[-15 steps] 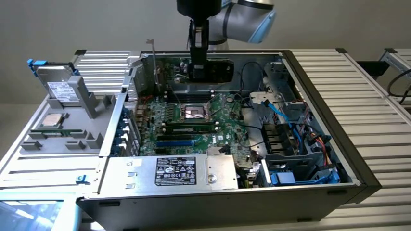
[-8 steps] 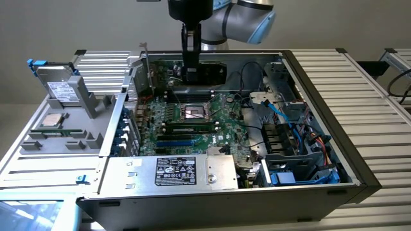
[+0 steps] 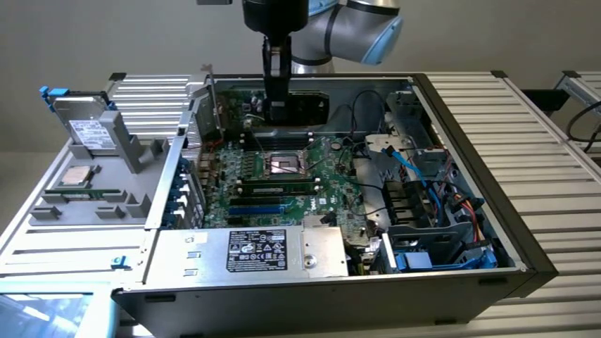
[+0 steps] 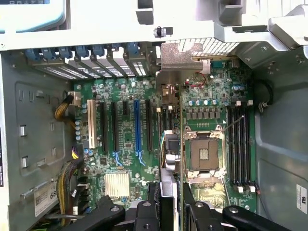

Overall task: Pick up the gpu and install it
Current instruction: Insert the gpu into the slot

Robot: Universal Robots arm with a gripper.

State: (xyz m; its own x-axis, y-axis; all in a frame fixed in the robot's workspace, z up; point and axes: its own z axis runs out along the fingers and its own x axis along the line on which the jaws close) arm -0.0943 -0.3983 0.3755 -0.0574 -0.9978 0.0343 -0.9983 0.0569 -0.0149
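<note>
One card is in play: the gpu [image 3: 308, 107] hangs on edge inside the open computer case [image 3: 488, 211], pinched between the fingers [image 4: 147, 211] of the tool [image 3: 276, 105]. It sits above the motherboard [image 3: 343, 201], between the expansion slots and the CPU socket [image 3: 284, 163]. The pickup looks done, and the work seems to be at the carry-and-align stage. The card appears to be clear of the board and not yet seated.

As I judge it, seating calls for the card's lower edge to sit parallel to and directly over one expansion slot. Its metal bracket [image 4: 180, 57] must also meet the rear openings of the case.

From the exterior view you get the height: the card's black cooler face, the arm above it, and the gap down to the board. That view also takes in the power supply [image 3: 253, 250] and a grey tray [image 3: 56, 232] outside the case on the exterior view's left.

Looking down along the card, the wrist view shows it as a thin strip. It lies between the row of slots, including a blue slot [image 4: 137, 125], and the socket side. So it shows the line-up but not the height.
</note>
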